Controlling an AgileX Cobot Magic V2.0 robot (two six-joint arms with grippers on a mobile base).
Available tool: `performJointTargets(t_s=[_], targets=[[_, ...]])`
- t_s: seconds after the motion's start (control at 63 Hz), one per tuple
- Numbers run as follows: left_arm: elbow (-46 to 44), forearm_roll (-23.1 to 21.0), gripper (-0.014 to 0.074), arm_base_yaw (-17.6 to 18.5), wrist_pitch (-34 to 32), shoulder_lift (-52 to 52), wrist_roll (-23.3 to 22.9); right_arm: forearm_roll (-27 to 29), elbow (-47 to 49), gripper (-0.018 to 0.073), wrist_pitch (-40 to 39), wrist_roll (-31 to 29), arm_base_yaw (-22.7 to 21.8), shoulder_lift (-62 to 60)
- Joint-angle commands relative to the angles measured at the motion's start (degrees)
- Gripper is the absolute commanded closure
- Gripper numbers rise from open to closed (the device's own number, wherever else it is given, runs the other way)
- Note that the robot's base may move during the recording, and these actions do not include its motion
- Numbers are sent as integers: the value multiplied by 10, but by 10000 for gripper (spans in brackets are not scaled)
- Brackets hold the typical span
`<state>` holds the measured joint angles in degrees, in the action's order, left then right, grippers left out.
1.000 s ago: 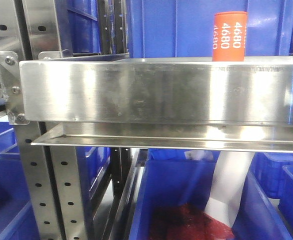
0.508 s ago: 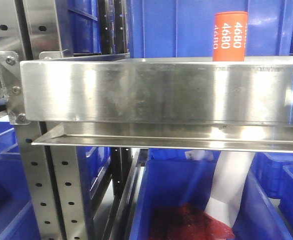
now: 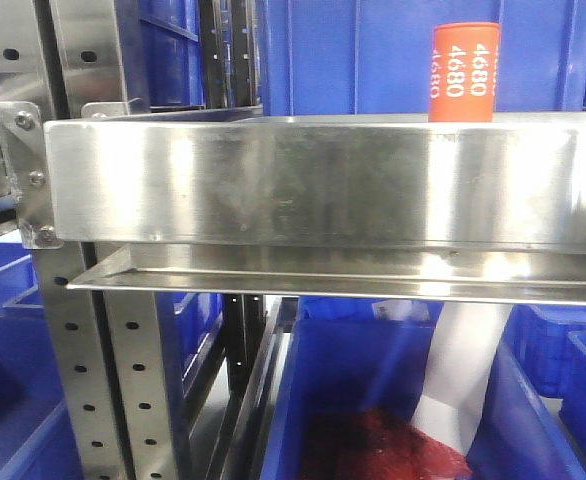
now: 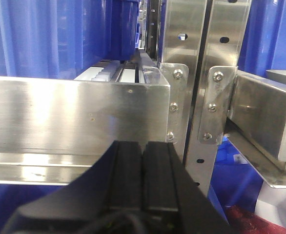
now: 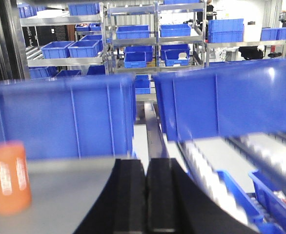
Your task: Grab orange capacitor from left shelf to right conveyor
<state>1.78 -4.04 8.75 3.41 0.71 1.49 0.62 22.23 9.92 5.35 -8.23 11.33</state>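
Progress is nil: the orange capacitor (image 3: 464,72) stands upright on the left shelf (image 3: 273,180), behind its front lip near the right end, white "4680" printed down its side. My left pincer (image 4: 143,175) and right pincer (image 5: 146,195) are both clenched empty; grabbing and carrying to the right conveyor remain

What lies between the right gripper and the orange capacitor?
Only bare shelf surface separates the right gripper from the orange capacitor; the right wrist view shows it.

Left fingers (image 4: 128,175) and right fingers (image 5: 131,195) are matte black.
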Motion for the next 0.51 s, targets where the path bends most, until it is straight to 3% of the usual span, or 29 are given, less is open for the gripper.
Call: performJointTargets(t_s=[0.0, 0.206, 0.492], targets=[[-2, -2, 723, -1, -49, 7, -1, 3, 60, 330, -30, 1, 5, 54], [-2, -2, 723, -1, -49, 7, -1, 2, 102, 71, -31, 1, 85, 138], [-2, -2, 723, -1, -49, 7, -1, 2, 103, -49, -50, 1, 207, 262]])
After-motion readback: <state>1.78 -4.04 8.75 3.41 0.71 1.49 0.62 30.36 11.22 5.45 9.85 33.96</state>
